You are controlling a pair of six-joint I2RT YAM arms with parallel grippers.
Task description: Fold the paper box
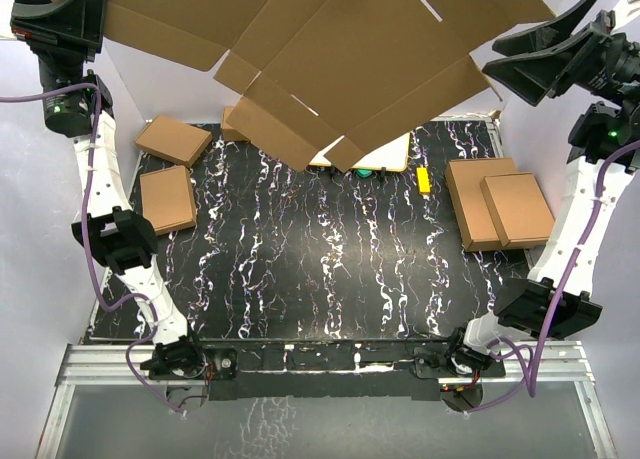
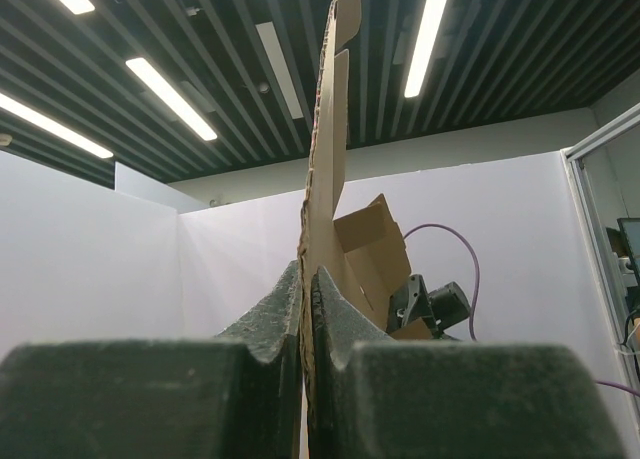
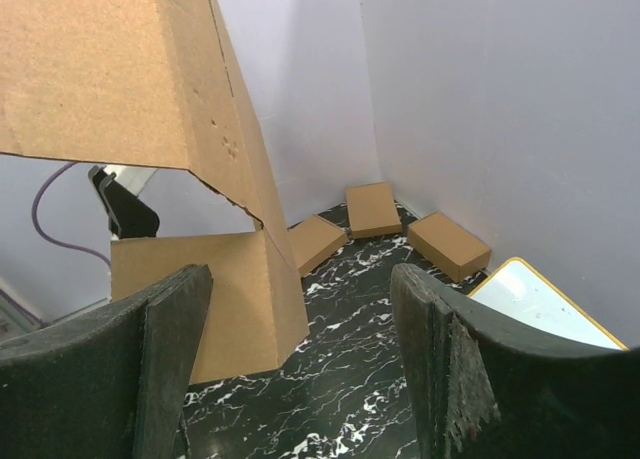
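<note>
Hanging in the air above the far edge of the table point(image 1: 320, 279), the paper box point(image 1: 330, 59) is a flat, unfolded brown sheet with flaps and slits. It reaches from the far left corner almost to the far right corner and touches nothing on the table.

The left gripper point(image 2: 306, 289) is raised over the far left corner. Its fingers are pressed together on one edge of the sheet, and in the left wrist view the cardboard stands thin and upright between them.

The right gripper point(image 3: 300, 284) is raised over the far right corner, with its fingers spread wide. The sheet is just beside its left finger point(image 3: 165, 349), but I cannot tell if they touch; nothing is pinched between the fingers.

Two small folded boxes point(image 1: 173, 139) lie near the left edge, and two more point(image 1: 480, 204) are stacked near the right edge. A white board with a tan frame point(image 1: 395, 154) and a small yellow object point(image 1: 423, 180) lie near the far edge, partly under the sheet.
</note>
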